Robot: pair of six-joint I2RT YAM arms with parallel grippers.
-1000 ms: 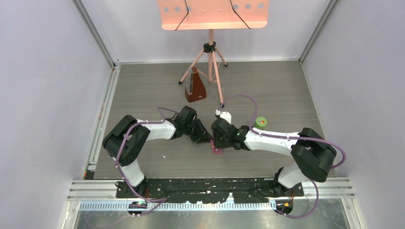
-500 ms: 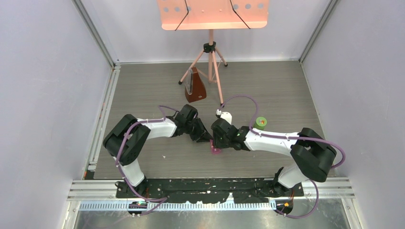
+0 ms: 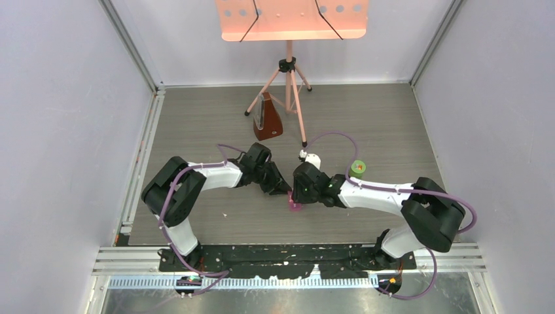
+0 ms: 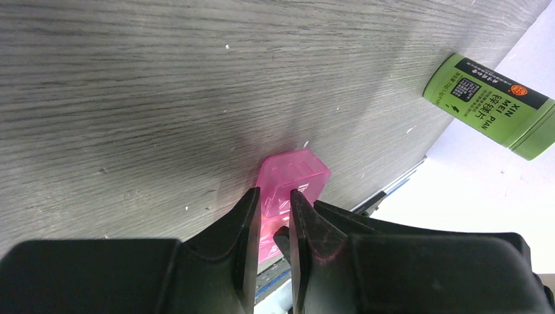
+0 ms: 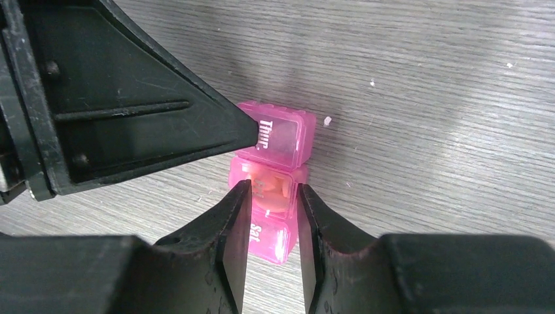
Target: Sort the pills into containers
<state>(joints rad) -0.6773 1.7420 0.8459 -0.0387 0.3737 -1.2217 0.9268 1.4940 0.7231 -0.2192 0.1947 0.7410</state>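
Note:
The containers are one small translucent pink pill box (image 5: 278, 140) of three lidded compartments, lying on the grey wood-grain table (image 3: 366, 124). Orange pills (image 5: 280, 191) show inside its middle compartment. My right gripper (image 5: 271, 188) straddles that middle compartment, both fingers against its sides. My left gripper (image 4: 273, 194) holds the far end of the pill box (image 4: 294, 175), with pink plastic between its narrow jaws; its fingertip (image 5: 245, 129) meets the "Thur" compartment. In the top view both grippers (image 3: 286, 191) (image 3: 298, 197) meet over the box (image 3: 296, 206), which is mostly hidden.
A green cylindrical bottle (image 3: 357, 168) stands right of the grippers and lies at the upper right of the left wrist view (image 4: 494, 104). A brown metronome (image 3: 267, 122) and a pink music stand's tripod (image 3: 288, 88) stand at the back. White specks (image 5: 327, 120) dot the table.
The right arm has shifted slightly to the right. Both grippers stay on the pink box, which has not visibly moved.

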